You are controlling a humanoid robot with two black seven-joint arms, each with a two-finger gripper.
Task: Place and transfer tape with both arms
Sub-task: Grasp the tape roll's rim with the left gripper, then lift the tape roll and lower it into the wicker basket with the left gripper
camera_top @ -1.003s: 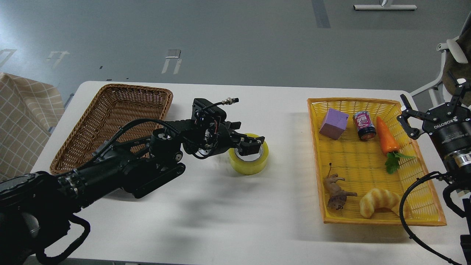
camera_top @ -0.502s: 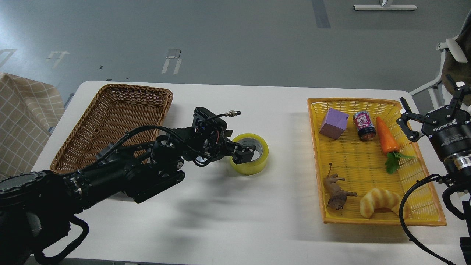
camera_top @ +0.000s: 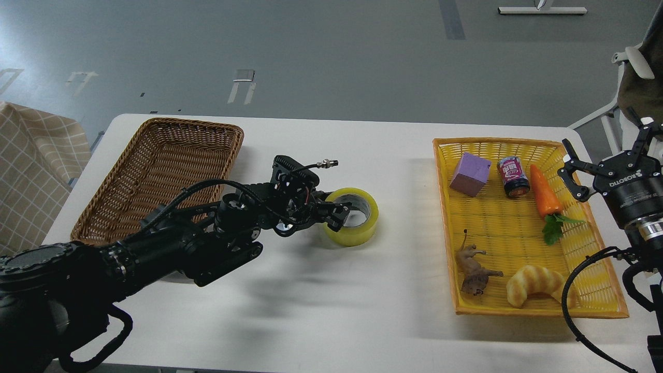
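Observation:
The yellow tape roll (camera_top: 357, 230) lies flat on the white table (camera_top: 331, 311), near its middle. My left gripper (camera_top: 337, 210) comes in from the left and sits low at the roll's left rim. One dark fingertip (camera_top: 344, 211) reaches over the rim into the grey core; the fingers are shut, and the roll rests on the table. My right gripper (camera_top: 603, 158) is open and empty, held above the right edge of the yellow basket.
A brown wicker basket (camera_top: 155, 171) stands at the back left. The yellow basket (camera_top: 497, 223) on the right holds a purple block (camera_top: 470, 173), a can (camera_top: 513, 177), a carrot (camera_top: 545, 191), a toy animal (camera_top: 474, 269) and a croissant (camera_top: 536, 285).
My left gripper has dropped and drawn back leftward, from across the roll's top to its left rim. The tape has not moved. My right gripper has dropped slightly.

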